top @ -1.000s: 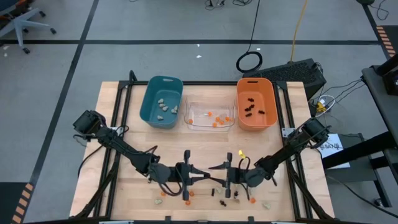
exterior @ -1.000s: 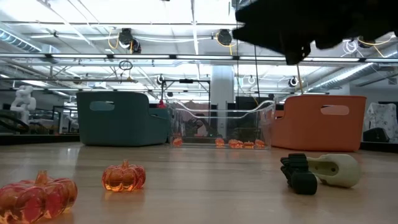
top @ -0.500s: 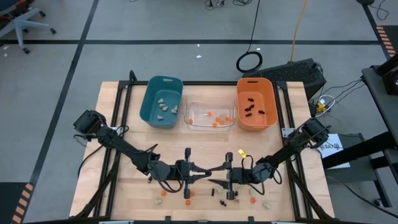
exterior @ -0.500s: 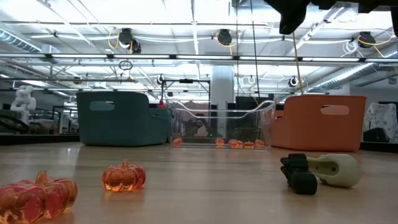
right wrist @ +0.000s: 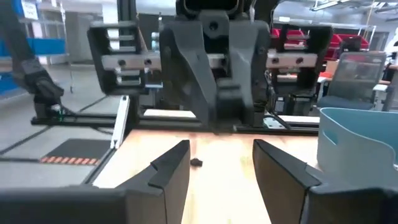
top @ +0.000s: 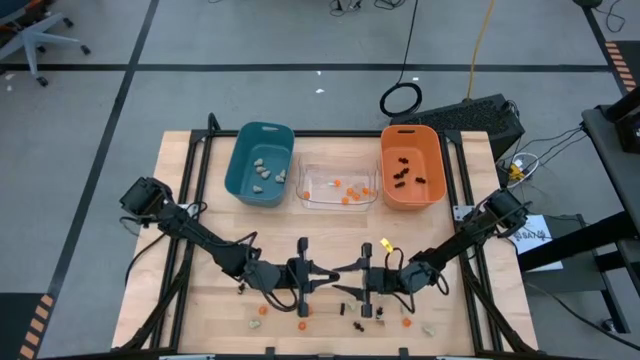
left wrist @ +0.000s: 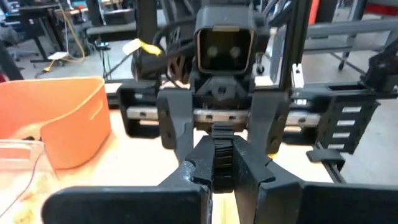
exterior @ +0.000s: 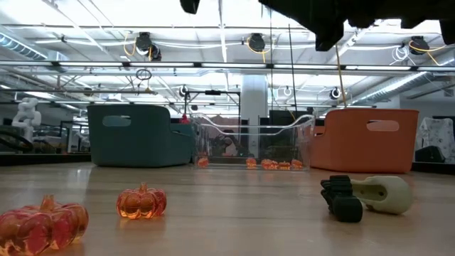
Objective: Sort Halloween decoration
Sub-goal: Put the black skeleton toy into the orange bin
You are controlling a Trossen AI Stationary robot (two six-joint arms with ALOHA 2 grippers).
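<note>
Wooden slats make up the tabletop [top: 200,300], which sits on a grey floor with a workshop ceiling of pipes and lamps showing beyond it in the low view. Most of the Halloween decoration is already in 3 bins along the far edge: pale lumps [top: 262,172] in the teal bin [top: 243,150], orange pieces [top: 346,190] in the clear bin [top: 305,198], and black spidery pieces [top: 403,172] in the orange bin [top: 436,152]. More trinkets lie loose along the near edge. In the low view, 2 clear orange pumpkins [exterior: 141,202] sit near the front, and a beige lump [exterior: 380,193] touches a black piece [exterior: 341,198].

Just behind that near-edge scatter, the 2 arms face each other at mid-table. The left pincer [top: 318,280] points toward the right one, its fingers [left wrist: 249,171] pressed almost together with a black ribbed piece held between them. The right pincer [top: 348,291] points back at it, its fingers [right wrist: 171,165] spread apart and holding nothing.
</note>
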